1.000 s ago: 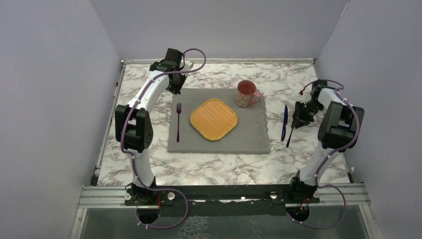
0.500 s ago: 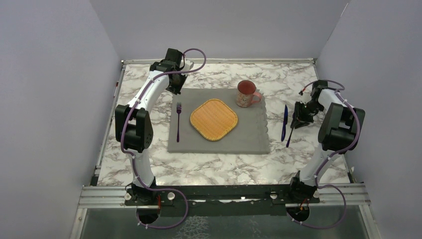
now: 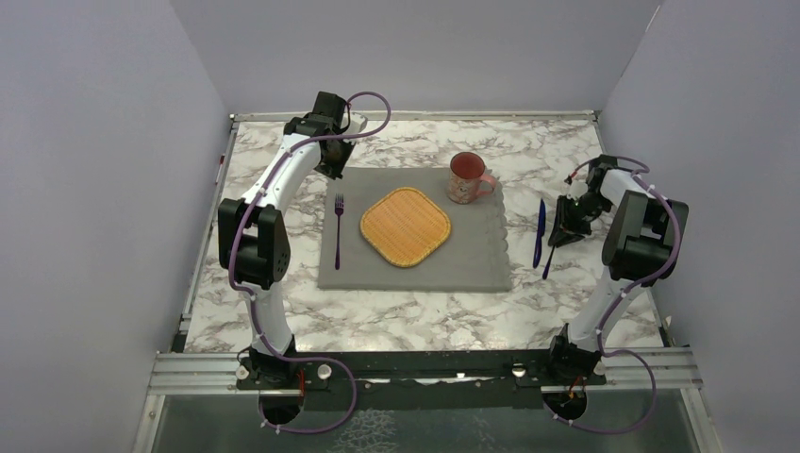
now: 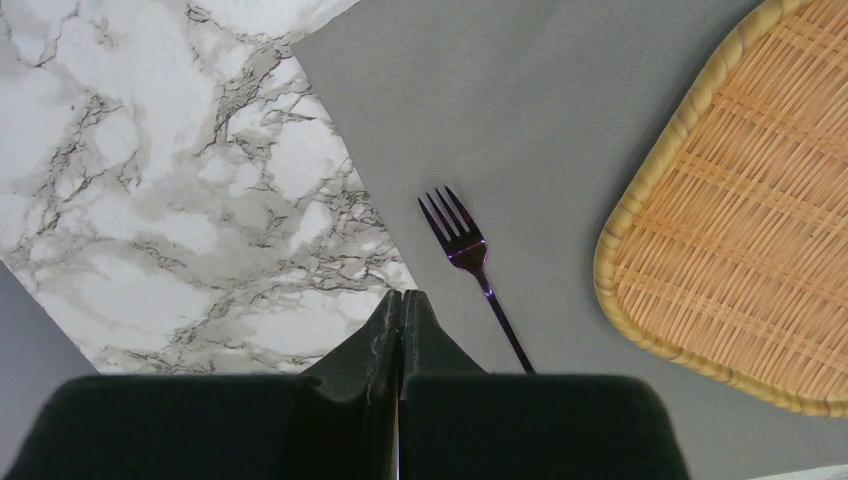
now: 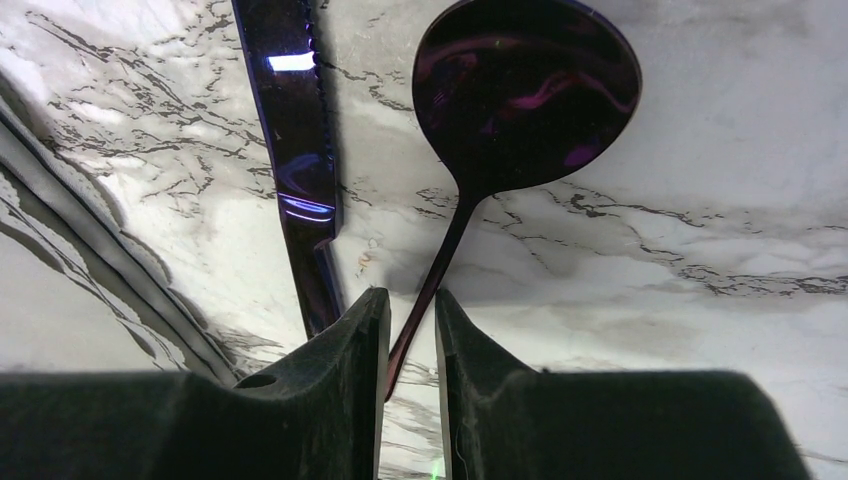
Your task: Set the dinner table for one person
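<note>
White-and-grey veined marble covered the desk [image 3: 415, 316], which filled the floor of a pale lilac booth. It ran from the metal rail [image 3: 425, 370] at the near edge, where both arm bases were bolted, back to the rear wall.

Beyond a strip of bare marble lay a grey placemat [image 3: 415, 269] with a scalloped right edge, roughly in the middle of the desk. On its left part a purple fork [image 3: 338, 229] lay lengthwise, tines pointing away. At its centre, apart from the fork, sat a square woven plate [image 3: 406, 226], orange-tan with rounded corners.

Right of the placemat, on bare marble, a dark blue-purple knife [image 3: 539, 231] lay lengthwise. Just beside it on the right was a spoon [image 5: 527, 95] of the same finish. The right hand [image 5: 408, 305] was closing on the spoon's thin handle, its two fingers [image 5: 350, 350] on either side but not yet pinching it. The bowl sat low over the marble; whether it touched could not be told.

Farther back, a pink mug [image 3: 467, 177] stood upright at the far right corner of the placemat, its handle turned to the right.

Farthest of all, the left hand [image 4: 400, 300] hovered above the placemat's far left corner, fingers pressed together with nothing between them. In its wrist view the fork's tines lay just ahead of the fingertips.
</note>
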Controlling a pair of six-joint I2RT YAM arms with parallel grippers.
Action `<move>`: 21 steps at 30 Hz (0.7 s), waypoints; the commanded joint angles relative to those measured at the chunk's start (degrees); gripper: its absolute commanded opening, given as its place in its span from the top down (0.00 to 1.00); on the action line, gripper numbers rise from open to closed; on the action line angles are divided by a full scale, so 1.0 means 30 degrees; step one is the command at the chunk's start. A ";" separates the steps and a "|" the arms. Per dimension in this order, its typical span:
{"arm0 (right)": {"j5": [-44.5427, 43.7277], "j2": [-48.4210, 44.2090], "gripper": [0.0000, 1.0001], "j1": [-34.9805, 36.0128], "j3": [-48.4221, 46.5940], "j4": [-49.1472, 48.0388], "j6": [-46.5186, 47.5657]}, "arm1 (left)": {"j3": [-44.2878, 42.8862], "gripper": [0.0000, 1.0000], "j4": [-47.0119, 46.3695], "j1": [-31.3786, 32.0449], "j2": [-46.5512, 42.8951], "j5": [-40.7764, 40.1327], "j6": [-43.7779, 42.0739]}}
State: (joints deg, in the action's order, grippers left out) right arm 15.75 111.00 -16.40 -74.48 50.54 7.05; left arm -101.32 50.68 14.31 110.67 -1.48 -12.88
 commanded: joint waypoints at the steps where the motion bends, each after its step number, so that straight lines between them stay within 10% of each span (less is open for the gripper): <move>1: -0.0824 0.1058 0.74 0.0336 0.0150 -0.0845 -0.0381 | -0.0420 0.99 -0.0068 -0.0122 -0.0356 0.0233 0.0047; 21: -0.3555 -0.1676 0.99 0.0325 0.0754 -0.0593 0.0843 | -0.0427 0.99 -0.0051 -0.0118 -0.0392 0.0206 -0.0070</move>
State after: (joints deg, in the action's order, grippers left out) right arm 6.83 109.01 -15.22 -72.88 49.10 5.72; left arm -101.34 50.68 14.31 110.67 -1.48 -12.93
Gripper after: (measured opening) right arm 0.015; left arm 0.013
